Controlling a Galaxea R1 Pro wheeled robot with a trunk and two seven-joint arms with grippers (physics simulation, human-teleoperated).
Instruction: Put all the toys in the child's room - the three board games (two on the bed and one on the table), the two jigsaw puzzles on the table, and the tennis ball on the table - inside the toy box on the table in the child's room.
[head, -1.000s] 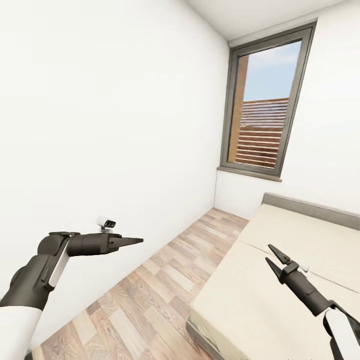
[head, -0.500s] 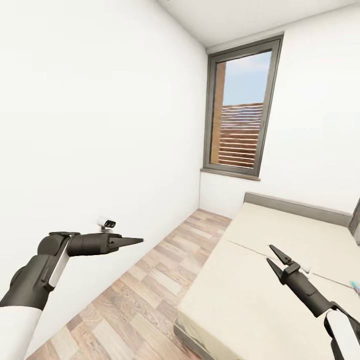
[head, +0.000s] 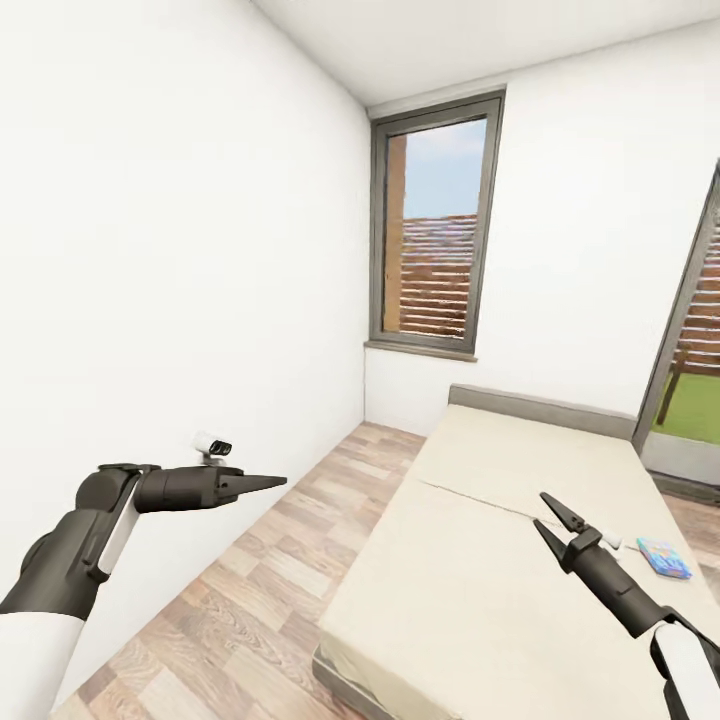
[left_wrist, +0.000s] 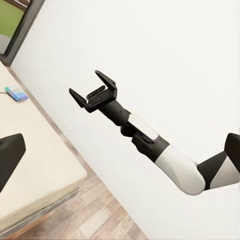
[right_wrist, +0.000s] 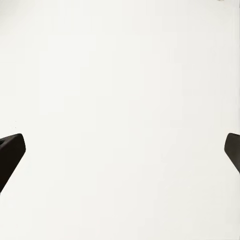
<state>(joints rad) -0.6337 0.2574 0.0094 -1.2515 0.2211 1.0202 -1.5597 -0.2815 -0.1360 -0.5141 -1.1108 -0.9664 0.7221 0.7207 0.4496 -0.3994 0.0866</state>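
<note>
A light-blue board game (head: 664, 557) with cartoon pictures lies flat on the cream bed (head: 500, 560), near its right side; the left wrist view shows this board game (left_wrist: 15, 93) too. My right gripper (head: 553, 519) hovers open and empty above the mattress, a little left of the game, and it shows as open in the left wrist view (left_wrist: 95, 92). My left gripper (head: 283, 482) is held out over the wood floor beside the white wall, its fingertips (left_wrist: 12, 150) spread wide, open and empty. The table, toy box, jigsaw puzzles and tennis ball are out of view.
A strip of wood-plank floor (head: 270, 570) runs between the left wall and the bed. A tall grey-framed window (head: 432, 225) is in the far wall. A glass door (head: 690, 380) stands at the right, past the bed's head end.
The whole view has swung to the right, so the window sits further left and the light-blue board game and the glass door have come into sight. Both arms hold the same pose.
</note>
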